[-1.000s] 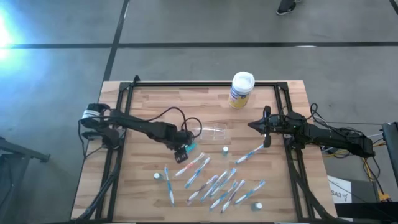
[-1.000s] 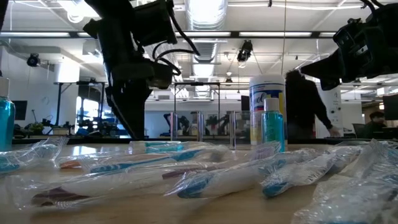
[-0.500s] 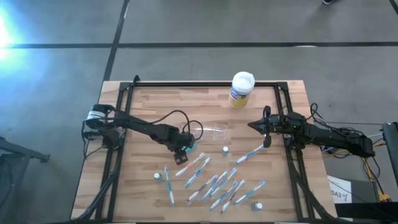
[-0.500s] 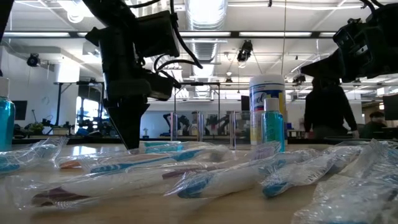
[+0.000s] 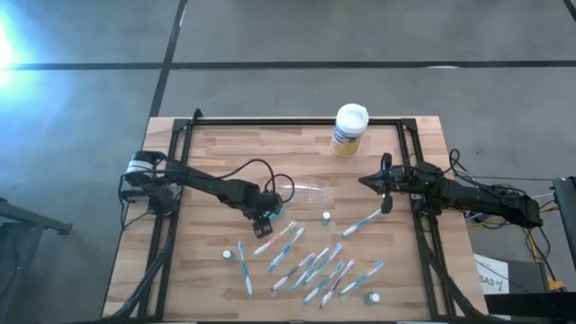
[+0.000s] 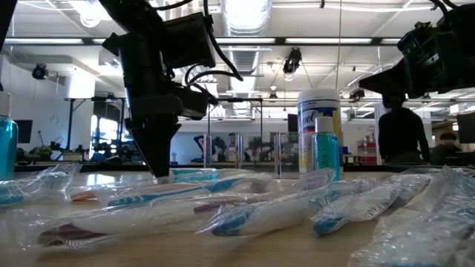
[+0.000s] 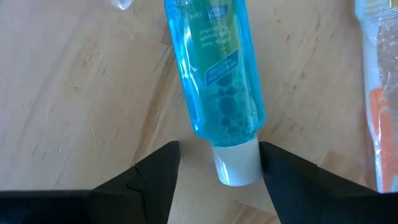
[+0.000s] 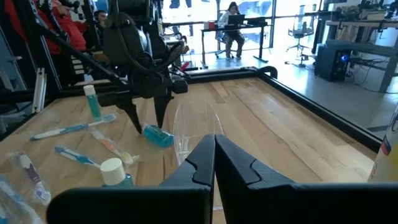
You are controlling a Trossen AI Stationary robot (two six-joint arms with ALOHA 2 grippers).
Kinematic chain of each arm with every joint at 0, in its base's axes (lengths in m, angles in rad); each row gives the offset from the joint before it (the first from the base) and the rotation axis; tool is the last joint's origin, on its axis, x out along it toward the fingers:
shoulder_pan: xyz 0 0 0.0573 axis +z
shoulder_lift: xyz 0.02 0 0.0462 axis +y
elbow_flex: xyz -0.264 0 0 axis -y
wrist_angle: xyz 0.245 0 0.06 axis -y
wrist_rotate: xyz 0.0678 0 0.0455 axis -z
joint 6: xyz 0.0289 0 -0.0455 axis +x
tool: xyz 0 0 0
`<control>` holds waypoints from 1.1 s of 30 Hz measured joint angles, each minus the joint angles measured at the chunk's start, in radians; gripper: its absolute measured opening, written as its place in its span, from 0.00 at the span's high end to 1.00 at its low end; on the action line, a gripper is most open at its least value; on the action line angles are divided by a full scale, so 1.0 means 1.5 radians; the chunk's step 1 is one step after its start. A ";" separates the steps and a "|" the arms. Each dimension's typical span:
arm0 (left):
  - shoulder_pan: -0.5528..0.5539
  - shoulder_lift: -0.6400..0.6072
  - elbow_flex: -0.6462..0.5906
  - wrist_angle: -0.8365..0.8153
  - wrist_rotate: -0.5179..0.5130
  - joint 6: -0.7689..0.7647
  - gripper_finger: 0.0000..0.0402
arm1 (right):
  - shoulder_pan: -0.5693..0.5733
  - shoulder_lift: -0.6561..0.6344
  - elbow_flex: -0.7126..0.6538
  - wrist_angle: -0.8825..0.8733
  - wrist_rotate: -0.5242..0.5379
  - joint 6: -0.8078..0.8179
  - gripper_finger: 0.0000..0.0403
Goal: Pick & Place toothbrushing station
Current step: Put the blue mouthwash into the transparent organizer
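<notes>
The printing on the blue tube [image 7: 219, 81] is blurring too much to read, and the picture's upper edge is cutting off its far end in the left wrist view. The right gripper [image 8: 214, 149] is hiding the lower part of the clear holder [image 8: 196, 127]. A wrapped toothbrush [image 7: 379, 99] is running off the frame's side.

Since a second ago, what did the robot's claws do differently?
The left claw dropped a little lower, its open fingers now either side of the white cap of the small blue bottle lying on the table. It has not gripped it. The right claw stayed shut and raised. The toothbrushes and canister did not move.
</notes>
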 joint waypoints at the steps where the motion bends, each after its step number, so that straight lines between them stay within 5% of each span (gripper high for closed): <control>1: 0.000 0.000 0.000 0.001 -0.006 0.001 0.43 | 0.000 0.000 0.000 0.000 0.000 0.000 0.98; 11: 0.004 0.028 0.001 0.011 -0.027 0.017 0.46 | 0.000 0.000 0.000 0.000 0.000 0.000 0.98; 20: 0.005 0.056 -0.001 0.005 -0.030 0.049 0.76 | 0.000 0.000 0.000 0.001 0.000 -0.003 0.98; 33: 0.000 0.022 -0.001 -0.011 -0.031 0.073 0.77 | 0.000 0.000 0.000 0.001 0.000 -0.006 0.98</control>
